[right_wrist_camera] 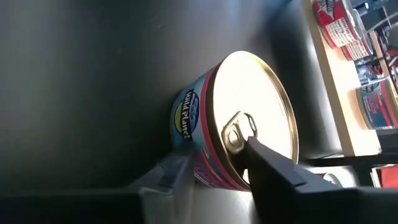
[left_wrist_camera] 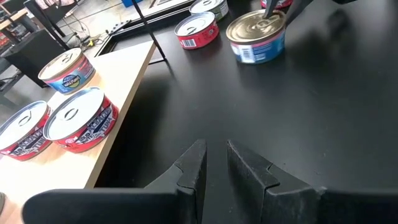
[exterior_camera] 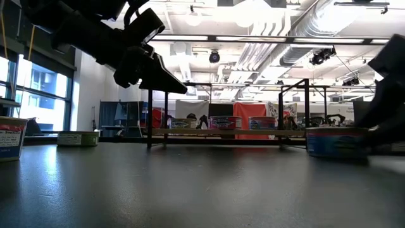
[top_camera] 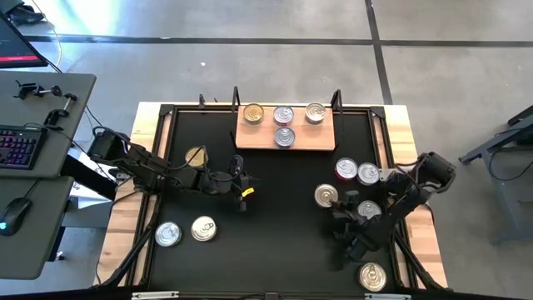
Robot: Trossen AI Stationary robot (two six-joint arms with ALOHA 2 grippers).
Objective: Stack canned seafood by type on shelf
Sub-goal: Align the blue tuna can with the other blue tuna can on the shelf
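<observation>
The shelf [top_camera: 285, 137] stands at the table's far middle with several tins on it: one gold-lidded [top_camera: 253, 113], the others silver [top_camera: 284, 137]. My right gripper [top_camera: 337, 202] is at the right on a gold-lidded, blue-sided tin [right_wrist_camera: 249, 118] that rests on its base on the black tabletop. My left gripper [left_wrist_camera: 214, 165] hovers mid-table, left of centre. Its fingers are almost together and nothing is between them. In the low view it hangs above the table [exterior_camera: 171, 79]. My right gripper has the gold-lidded tin by its rim on the side nearest the arm. One finger [right_wrist_camera: 270, 165] lies over the lid beside the pull tab [right_wrist_camera: 236, 132], and the other [right_wrist_camera: 168, 177] is against the blue side wall. The fingers slant down from the table's right. The tin stands flat on the table.
Loose tins lie around. A red-sided one [top_camera: 346, 170] and two silver ones [top_camera: 367, 173] [top_camera: 367, 210] are close to the right gripper. A gold one [top_camera: 372, 276] sits at the near right. On the left are one silver tin [top_camera: 168, 234] and two gold tins [top_camera: 204, 228] [top_camera: 195, 157].
</observation>
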